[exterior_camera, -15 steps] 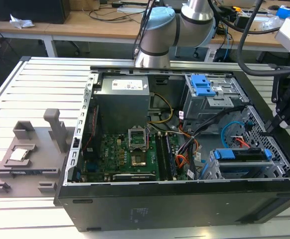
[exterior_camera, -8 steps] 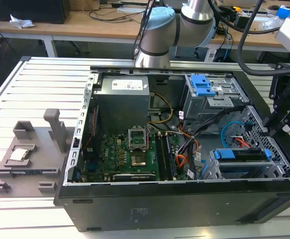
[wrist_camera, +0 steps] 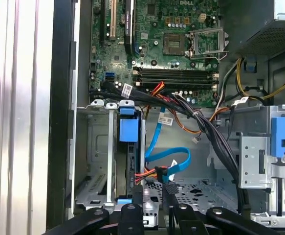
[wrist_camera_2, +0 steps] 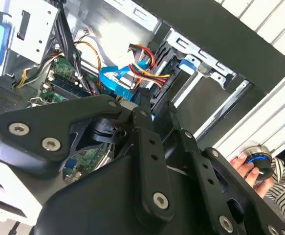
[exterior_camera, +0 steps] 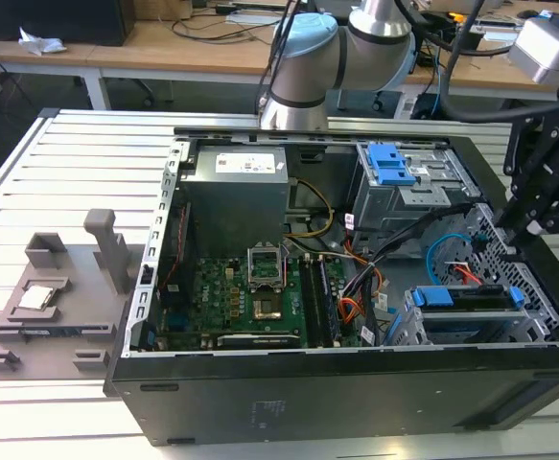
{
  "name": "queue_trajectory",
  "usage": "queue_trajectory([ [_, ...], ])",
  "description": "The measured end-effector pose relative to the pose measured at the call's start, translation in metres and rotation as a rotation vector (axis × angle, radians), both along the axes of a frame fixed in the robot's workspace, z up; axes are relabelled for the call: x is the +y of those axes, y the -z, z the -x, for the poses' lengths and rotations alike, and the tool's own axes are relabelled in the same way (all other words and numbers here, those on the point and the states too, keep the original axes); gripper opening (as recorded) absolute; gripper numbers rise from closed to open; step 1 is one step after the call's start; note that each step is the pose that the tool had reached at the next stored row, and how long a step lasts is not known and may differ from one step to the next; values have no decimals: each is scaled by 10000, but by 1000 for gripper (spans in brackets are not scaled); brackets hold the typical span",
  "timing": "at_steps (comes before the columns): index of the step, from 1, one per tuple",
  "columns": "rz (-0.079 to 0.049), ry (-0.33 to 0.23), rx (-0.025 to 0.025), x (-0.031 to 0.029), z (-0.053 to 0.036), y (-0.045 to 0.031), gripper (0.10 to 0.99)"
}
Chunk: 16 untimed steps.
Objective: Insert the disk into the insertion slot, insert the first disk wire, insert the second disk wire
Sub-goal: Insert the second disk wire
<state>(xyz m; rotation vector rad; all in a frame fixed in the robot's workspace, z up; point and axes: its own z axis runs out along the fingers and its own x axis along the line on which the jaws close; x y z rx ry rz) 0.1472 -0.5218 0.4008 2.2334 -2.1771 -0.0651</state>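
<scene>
The disk (exterior_camera: 463, 299) lies in its blue caddy inside the insertion slot (exterior_camera: 423, 331), the silver cage at the case's corner on the exterior view's right. In the first wrist view the disk (wrist_camera: 131, 164) shows edge-on in the insertion slot (wrist_camera: 96, 161). A red-yellow wire bundle (wrist_camera: 151, 172) and a blue flat cable (wrist_camera: 169, 155) both end in loose black plugs beside the disk's near edge. My gripper (wrist_camera: 153, 193) hovers just off that edge, open, with bare metal showing between its fingers. It also shows in the exterior view (exterior_camera: 509, 228) and in the second wrist view (wrist_camera_2: 157, 108), by the black plug (wrist_camera_2: 158, 92).
A taller grey cage with a blue latch (exterior_camera: 394, 168) stands behind the slot. The motherboard (exterior_camera: 250, 297), the power supply (exterior_camera: 236, 187) and a black cable bundle (wrist_camera: 196, 117) crowd the case. A grey fixture (exterior_camera: 58, 297) lies on the slatted table. A hand (wrist_camera_2: 240, 164) holds a round knob.
</scene>
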Motion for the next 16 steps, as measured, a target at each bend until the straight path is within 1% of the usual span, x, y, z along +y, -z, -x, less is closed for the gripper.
queue_trajectory([
  [1, 0, -16, 0, 4, 51, 3, 302],
  [3, 1, -167, 0, 35, 105, 8, 302],
  [5, 31, -286, 0, 51, 111, 20, 302],
  [7, 92, -450, 0, 60, 113, 34, 302],
  [8, 184, -666, 2, 72, 115, 50, 302],
  [9, 207, -818, 2, 88, 117, 66, 302],
  [11, 206, -1079, -2, 120, 128, 96, 302],
  [13, 208, -1229, -4, 143, 131, 121, 302],
  [16, 215, -1372, -5, 190, 133, 180, 302],
])
